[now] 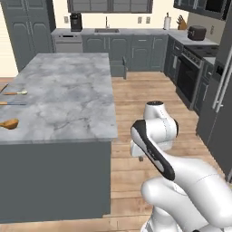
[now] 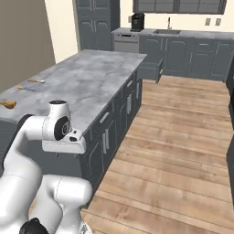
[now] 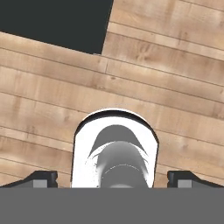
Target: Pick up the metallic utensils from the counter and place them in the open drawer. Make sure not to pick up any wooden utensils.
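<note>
The marble counter (image 1: 63, 95) is an island to my left. At its far left edge lies the knife (image 1: 12, 103) with orange handle and grey-blue blade. The cream-headed spoon (image 1: 17, 93) and the large wooden spoon (image 1: 9, 123) lie beside it. The open drawer (image 1: 118, 67) juts out of the island's right side at its far end. My gripper (image 3: 112, 179) hangs over the floor beside the island, well away from the utensils, with its fingertips (image 3: 41, 178) wide apart and nothing between them.
Wooden floor (image 2: 173, 137) stretches to the right of the island. A stove (image 1: 192, 72) and tall grey cabinets line the right wall. The sink (image 1: 106, 31) and a coffee machine (image 1: 75, 21) stand on the back worktop. The island's dark base (image 3: 52, 22) fills a corner of the hand view.
</note>
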{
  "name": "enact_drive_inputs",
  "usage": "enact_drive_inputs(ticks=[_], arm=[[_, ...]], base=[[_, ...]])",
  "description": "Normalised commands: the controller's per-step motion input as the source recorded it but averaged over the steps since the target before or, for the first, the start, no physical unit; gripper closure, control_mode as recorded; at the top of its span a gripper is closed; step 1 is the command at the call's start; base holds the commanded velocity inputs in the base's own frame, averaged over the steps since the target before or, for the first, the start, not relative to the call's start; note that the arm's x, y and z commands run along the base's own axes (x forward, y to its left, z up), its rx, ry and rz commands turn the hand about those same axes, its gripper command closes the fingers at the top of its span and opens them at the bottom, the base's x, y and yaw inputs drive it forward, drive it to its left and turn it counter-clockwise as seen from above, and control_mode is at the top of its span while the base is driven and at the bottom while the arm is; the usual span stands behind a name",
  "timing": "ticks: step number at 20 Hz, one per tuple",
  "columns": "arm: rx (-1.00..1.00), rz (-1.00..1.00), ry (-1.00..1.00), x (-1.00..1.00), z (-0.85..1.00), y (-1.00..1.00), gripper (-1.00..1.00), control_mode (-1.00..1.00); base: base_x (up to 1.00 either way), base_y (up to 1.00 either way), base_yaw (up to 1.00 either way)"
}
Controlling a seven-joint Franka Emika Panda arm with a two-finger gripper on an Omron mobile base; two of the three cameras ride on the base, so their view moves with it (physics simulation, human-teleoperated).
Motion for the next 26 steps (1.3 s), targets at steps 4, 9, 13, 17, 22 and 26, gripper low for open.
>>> enact_drive_inputs(ticks=[4, 9, 13, 17, 22, 26], arm=[[0.00, 0.00, 0.00, 0.00, 0.00, 0.00, -1.00, 1.00], [0.00, 0.00, 0.00, 0.00, 0.00, 0.00, -1.00, 1.00], [0.00, 0.00, 0.00, 0.00, 0.00, 0.00, -1.00, 1.00], [0.00, 0.00, 0.00, 0.00, 0.00, 0.00, -1.00, 1.00], [0.00, 0.00, 0.00, 0.00, 0.00, 0.00, -1.00, 1.00], [0.00, 0.00, 0.00, 0.00, 0.00, 0.00, -1.00, 1.00]], base=[[-0.02, 1.00, -0.03], [0.03, 1.00, -0.06], [0.00, 1.00, -0.09], [0.00, 1.00, -0.08], [0.00, 1.00, -0.08], [0.01, 1.00, -0.11]])
